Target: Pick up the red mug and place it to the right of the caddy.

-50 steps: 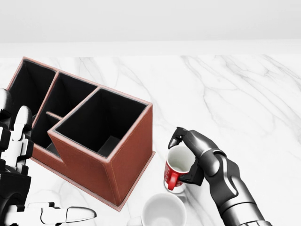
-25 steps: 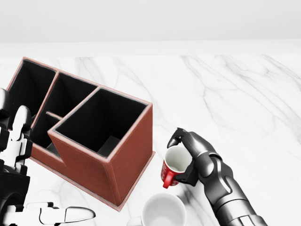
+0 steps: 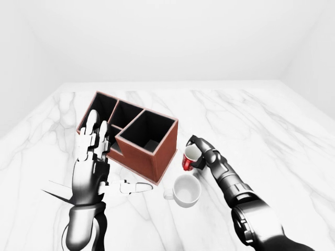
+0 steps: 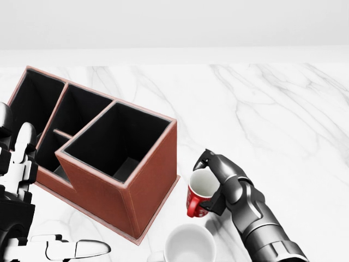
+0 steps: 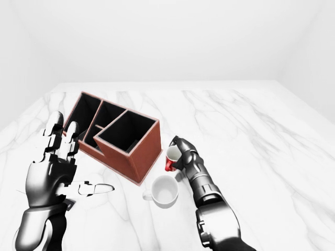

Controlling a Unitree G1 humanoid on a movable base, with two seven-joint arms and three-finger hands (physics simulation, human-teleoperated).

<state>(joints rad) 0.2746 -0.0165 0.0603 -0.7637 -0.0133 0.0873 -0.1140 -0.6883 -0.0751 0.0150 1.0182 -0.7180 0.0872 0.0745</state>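
One red mug [image 4: 200, 192] was held by the right hand [image 4: 226, 183], fingers closed round its rim and wall, handle pointed down-left in head view. Mug was tipped, mouth away from the caddy [image 4: 144, 185], just beside the caddy's right wall; whether it touched the marble table [image 4: 283, 120] cannot be told. A white mug [image 4: 190, 244] sat just below it. Left hand [image 3: 91, 167] was raised w/ fingers spread, empty, well apart. Judged: right side already reached; mug to be uprighted and set down, clear of the white mug.
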